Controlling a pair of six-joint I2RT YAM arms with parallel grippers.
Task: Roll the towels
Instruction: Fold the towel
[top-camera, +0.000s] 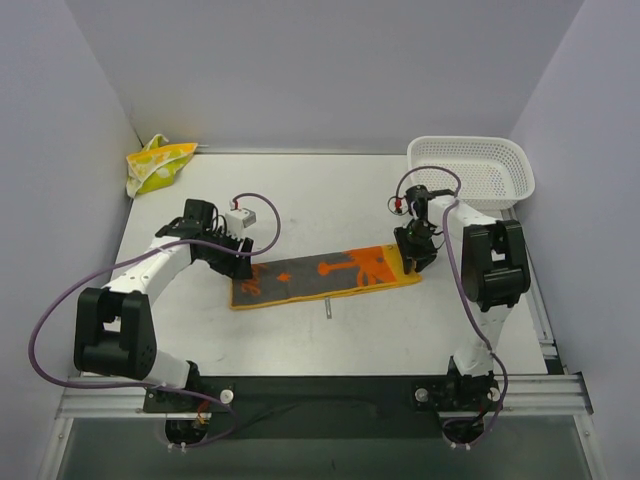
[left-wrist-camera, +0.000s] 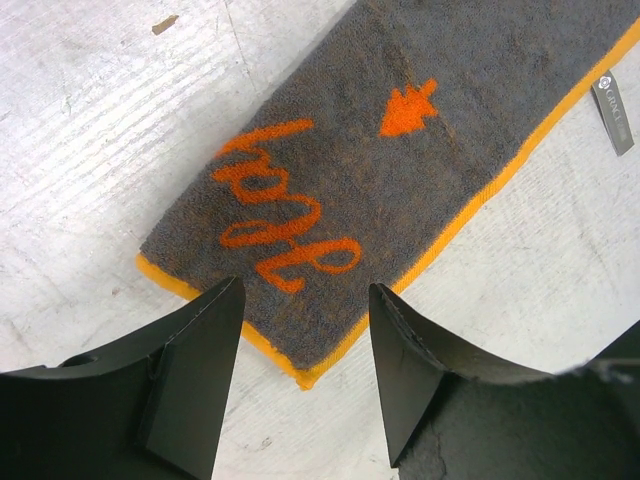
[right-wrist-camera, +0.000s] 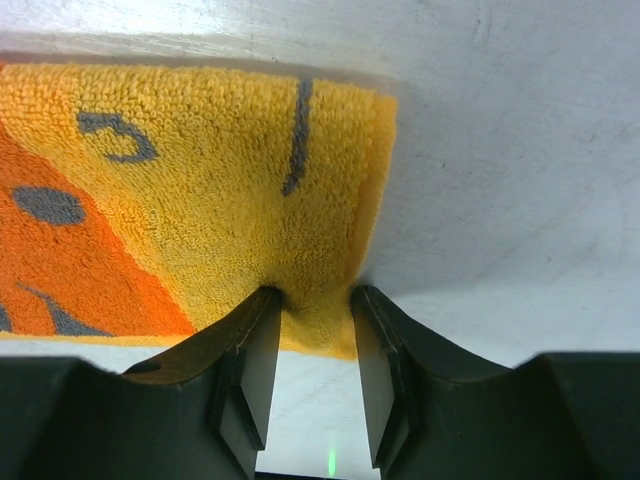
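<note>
Orange towel (top-camera: 325, 272) flat, white table (top-camera: 330, 200), grey walls (top-camera: 330, 70)

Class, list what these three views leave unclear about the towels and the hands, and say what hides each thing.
Yellow towel: top view, too small and crumpled to read its print.
Orange towel: top view, the left hand and right hand partly cover its ends.
Grip: right wrist view, the right hand's own fingers hide whether the towel is pinched.
Towel label: left wrist view, lettering blurred.
</note>
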